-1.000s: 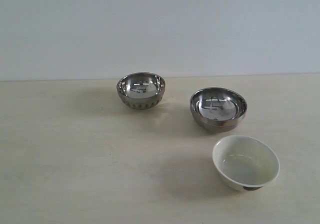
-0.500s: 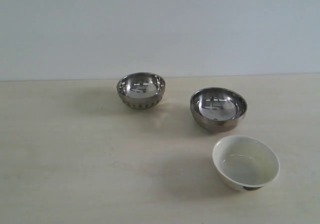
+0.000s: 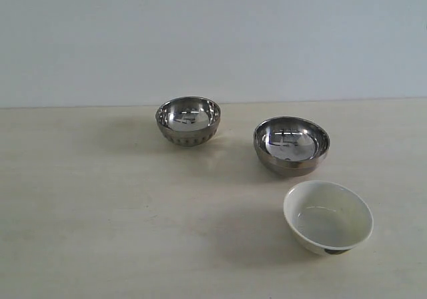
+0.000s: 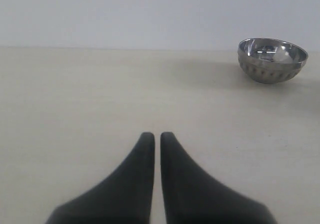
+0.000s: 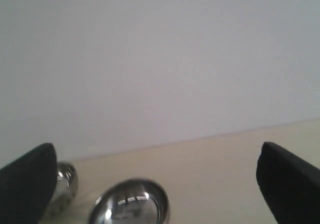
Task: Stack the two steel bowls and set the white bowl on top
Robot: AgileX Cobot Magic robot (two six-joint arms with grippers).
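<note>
Steel bowls both stand upright and apart on the table (image 3: pixel 100 212), nothing stacked yet. In the exterior view the ribbed bowl (image 3: pixel 188 121) sits rear left of centre. The smooth bowl (image 3: pixel 291 145) sits to its right and nearer the camera. The white bowl (image 3: pixel 327 217) is just in front of the smooth one, close but not touching.

All three are round, so no long axis to line up with; any approach angle should serve.

My left gripper (image 4: pixel 157 135) has its fingers pressed together with only a thin slit between them. The ribbed bowl lies ahead of it, off the finger line and well apart.

My right gripper (image 5: pixel 156 156) is spread wide. The smooth bowl shows low between its fingers, with the ribbed one partly behind one finger.

Judgement: left arm nearer the ribbed bowl, right arm nearer the smooth and white bowls.

Writing: none readable. The dark mark near the white bowl's base is too small to make out.
</note>
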